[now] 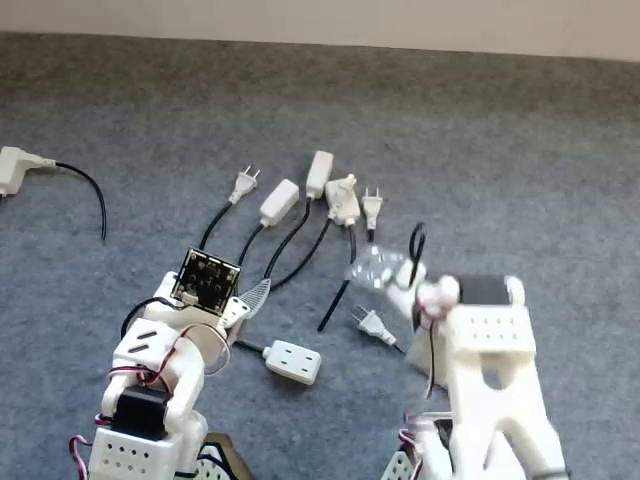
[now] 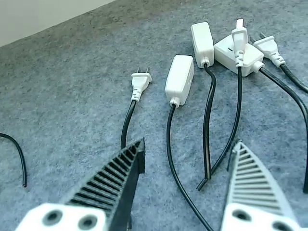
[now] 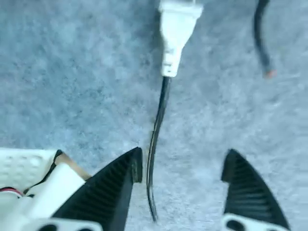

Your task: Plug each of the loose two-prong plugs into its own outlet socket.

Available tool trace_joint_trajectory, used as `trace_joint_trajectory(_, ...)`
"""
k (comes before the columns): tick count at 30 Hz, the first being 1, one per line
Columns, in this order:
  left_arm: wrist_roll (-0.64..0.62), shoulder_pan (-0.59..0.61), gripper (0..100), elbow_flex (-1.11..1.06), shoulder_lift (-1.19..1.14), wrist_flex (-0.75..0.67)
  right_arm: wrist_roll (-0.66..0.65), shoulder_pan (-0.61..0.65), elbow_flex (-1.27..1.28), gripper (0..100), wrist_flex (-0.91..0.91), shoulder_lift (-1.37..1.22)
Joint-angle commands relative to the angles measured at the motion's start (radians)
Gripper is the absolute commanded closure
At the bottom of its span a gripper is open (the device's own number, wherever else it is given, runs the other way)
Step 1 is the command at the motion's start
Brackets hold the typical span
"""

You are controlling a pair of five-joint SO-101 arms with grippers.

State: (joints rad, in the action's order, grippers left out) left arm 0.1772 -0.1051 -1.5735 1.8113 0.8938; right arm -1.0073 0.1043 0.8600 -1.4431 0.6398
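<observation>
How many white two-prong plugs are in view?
4 plugs: one left of the white socket blocks, one atop a block, one beside it, one by the right arm. Far-left piece unclear.

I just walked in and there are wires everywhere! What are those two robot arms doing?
Two robot arms stand at a grey table scattered with white plugs and outlet sockets on black cords. Neither arm holds anything. The left gripper is open above the table, facing a loose plug and a socket. The right gripper is open too, over the wire of a second plug.
</observation>
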Motion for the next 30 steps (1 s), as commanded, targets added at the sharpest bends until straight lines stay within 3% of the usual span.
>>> trace_joint_trajectory(1,0.005,-0.016,72,0.005,0.007,-0.014,0.015,0.013,-0.232,70.2,-0.012,-0.223)
trace_joint_trajectory(9,0.006,-0.016,72,-0.005,0.007,-0.017,0.011,0.117,-0.343,70.2,0.071,-0.510)
trace_joint_trajectory(16,0.006,-0.018,72,-0.010,0.007,-0.017,-0.025,0.199,-0.248,70.2,0.237,-0.530)
trace_joint_trajectory(23,0.006,-0.038,72,-0.013,0.007,-0.017,-0.044,0.206,-0.225,70.3,0.240,-0.532)
trace_joint_trajectory(30,0.002,-0.025,72,-0.030,0.007,-0.034,0.038,0.208,-0.183,70.3,0.228,-0.526)
